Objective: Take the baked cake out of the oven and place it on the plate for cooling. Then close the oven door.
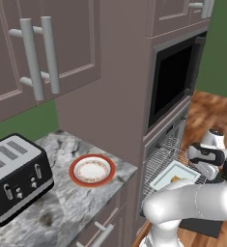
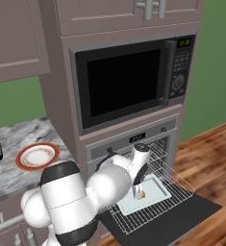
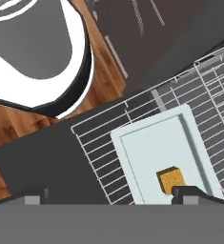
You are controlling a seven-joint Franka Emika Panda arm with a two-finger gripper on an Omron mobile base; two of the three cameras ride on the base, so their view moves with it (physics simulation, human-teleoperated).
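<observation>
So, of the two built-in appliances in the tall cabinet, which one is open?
The lower one, the oven: its door lies folded down flat and the rack is pulled out. The microwave above it is closed.

One small golden-brown square cake (image 3: 170,179). One pale rectangular baking tray (image 3: 151,152). One pulled-out wire rack (image 3: 104,143). One round white plate with orange-red rim (image 1: 92,170). One black four-slot toaster (image 1: 16,176). One black-windowed microwave (image 2: 129,81). Two oven knobs (image 2: 163,129).
</observation>
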